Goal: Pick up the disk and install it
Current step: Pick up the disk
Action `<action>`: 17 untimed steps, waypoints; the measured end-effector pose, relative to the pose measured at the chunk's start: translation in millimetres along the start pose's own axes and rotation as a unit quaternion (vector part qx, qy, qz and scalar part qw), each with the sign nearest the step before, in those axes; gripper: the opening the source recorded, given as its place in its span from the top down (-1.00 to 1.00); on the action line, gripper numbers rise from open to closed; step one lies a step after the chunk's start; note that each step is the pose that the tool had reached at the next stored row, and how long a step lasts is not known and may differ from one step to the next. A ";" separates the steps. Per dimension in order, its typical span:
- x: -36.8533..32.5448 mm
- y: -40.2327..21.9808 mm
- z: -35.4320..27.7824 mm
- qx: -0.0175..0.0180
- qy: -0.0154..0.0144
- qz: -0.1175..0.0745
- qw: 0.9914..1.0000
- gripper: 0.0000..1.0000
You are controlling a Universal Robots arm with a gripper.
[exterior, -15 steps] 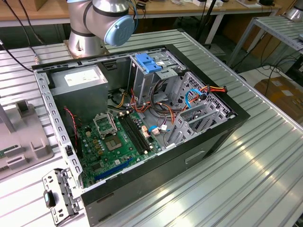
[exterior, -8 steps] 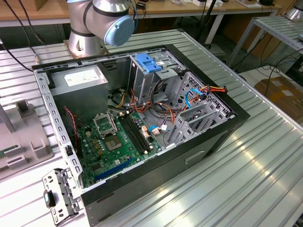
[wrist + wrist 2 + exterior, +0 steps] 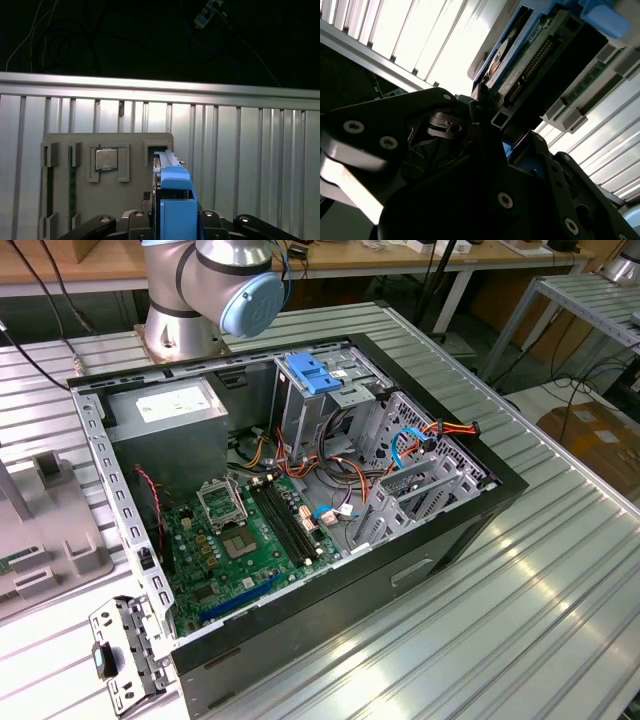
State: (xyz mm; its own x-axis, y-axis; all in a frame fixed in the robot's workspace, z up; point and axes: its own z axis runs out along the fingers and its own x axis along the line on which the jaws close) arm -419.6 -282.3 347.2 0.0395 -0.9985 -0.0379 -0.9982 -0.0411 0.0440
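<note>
In the exterior view, an open computer case (image 3: 500,495) is seen lying on the ribbed metal table (image 3: 560,630), with the robot arm's base (image 3: 195,310) planted just behind it. Inside, a grey power supply box (image 3: 170,425) is set in the corner nearest that base, a green motherboard (image 3: 235,545) is spread over the case floor, and a blue latch (image 3: 313,373) is seen topping the tall metal cage (image 3: 298,415). A grey tray (image 3: 50,540) is seen on the table at the exterior view's left, apart from the case. Over to the second wrist view: the black gripper (image 3: 487,112) is caught from close up, and the disk (image 3: 545,55) is clamped at its tip, circuit board and connector showing, blue rails along its sides. Now the first wrist view: the disk (image 3: 175,192) is held upright and edge-on, the jaws closed on its two flat faces. Beyond it the grey tray (image 3: 132,205) is laid on the table (image 3: 250,165), a processor chip (image 3: 106,159) seated in one pocket. Whether the disk touches the tray cannot be told.
</note>
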 end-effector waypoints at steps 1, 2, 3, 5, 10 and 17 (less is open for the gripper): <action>0.0 0.0 -0.5 0.000 0.000 0.000 1.000 0.26; 0.0 0.1 -0.8 0.000 0.000 0.000 1.000 0.26; -0.1 0.1 -1.1 0.000 0.000 0.000 1.000 0.26; -0.1 0.1 -2.0 0.000 0.000 0.000 1.000 0.26; -0.1 0.2 -3.9 0.000 0.000 0.000 1.000 0.26; -0.3 0.3 -6.7 0.000 0.000 0.000 1.000 0.26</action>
State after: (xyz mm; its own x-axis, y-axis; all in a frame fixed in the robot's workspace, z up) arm -419.6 -282.3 353.9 0.0395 -0.9985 -0.0380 -0.9982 -0.0411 0.0439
